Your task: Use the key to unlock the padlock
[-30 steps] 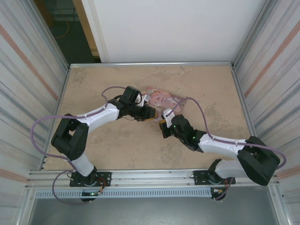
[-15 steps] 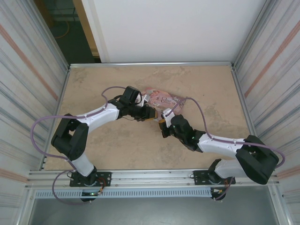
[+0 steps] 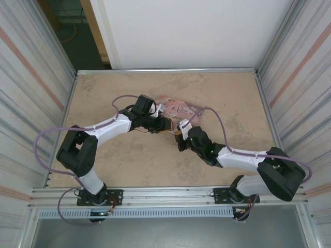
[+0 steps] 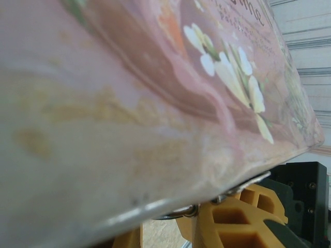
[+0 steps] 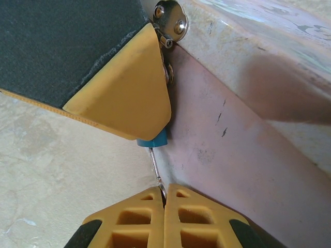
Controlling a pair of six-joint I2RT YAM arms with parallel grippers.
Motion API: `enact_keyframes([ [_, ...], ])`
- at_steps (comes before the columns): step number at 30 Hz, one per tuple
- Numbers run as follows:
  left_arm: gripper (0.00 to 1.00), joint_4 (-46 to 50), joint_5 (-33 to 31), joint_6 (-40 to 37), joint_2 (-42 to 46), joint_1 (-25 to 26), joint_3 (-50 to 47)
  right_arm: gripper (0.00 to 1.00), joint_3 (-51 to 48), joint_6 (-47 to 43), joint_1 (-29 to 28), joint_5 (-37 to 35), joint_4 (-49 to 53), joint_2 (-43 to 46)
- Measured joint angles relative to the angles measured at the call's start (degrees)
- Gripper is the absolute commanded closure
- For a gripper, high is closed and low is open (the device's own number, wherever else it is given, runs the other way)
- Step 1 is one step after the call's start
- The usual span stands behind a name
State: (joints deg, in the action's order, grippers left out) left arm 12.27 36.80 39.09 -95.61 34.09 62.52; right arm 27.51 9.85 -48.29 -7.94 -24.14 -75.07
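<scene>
The left arm stretches low across the tabletop (image 3: 232, 98), the left end effector (image 3: 164, 125) grasping the padlock (image 5: 154, 140) at the pink tin (image 5: 248, 134); the right arm reaches in opposite, the right end effector (image 5: 164, 195) clenched on the key (image 5: 155, 165), whose tip meets the padlock's underside; since a second ago the right elbow has swung slightly inward, while the left arm is unchanged.

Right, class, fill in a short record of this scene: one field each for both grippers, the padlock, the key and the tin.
left gripper: shut on padlock
right gripper: shut on key
padlock: blue, mostly covered, against tin side
key: thin sliver, tip reaching padlock's underside
tin: pink, illustrated lid, lying on table
</scene>
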Motion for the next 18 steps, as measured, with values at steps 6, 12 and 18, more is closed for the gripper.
enact_keyframes([
  [6,1.0,-0.09,-0.46,0.2,0.0,0.0,0.07,1.0,0.0,0.17,0.42,0.04,-1.18,-0.72],
  [12,1.0,-0.09,-1.03,0.2,0.0,0.0,0.11,1.0,0.0,0.28,0.76,0.42,-2.36,-1.66],
  [18,1.0,-0.11,-1.46,0.22,0.0,0.0,0.15,1.0,0.0,0.7,1.07,0.66,-3.48,-2.29],
])
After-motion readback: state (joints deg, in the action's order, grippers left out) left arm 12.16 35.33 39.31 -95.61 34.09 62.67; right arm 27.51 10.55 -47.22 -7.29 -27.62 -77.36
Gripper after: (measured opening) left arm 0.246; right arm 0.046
